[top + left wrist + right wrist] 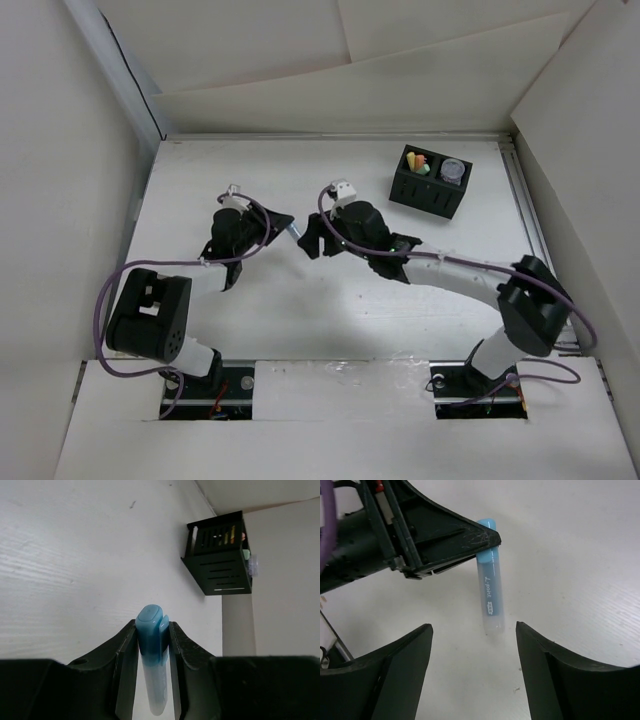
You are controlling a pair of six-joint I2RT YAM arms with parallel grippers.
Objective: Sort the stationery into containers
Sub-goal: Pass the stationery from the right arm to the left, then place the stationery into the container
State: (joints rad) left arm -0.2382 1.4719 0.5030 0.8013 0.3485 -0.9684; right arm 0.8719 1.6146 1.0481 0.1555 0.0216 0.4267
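Light blue marker (489,595): clamped in left gripper (152,630), centre of bench (300,320); right gripper (474,645) spread wide, at its 3 o'clock; step, likely handover; next, right closes on free end, then soon reopens.

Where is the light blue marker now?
The light blue marker is clamped in the left claw mid-table in the top view, facing the open right claw; the black box stands far right.
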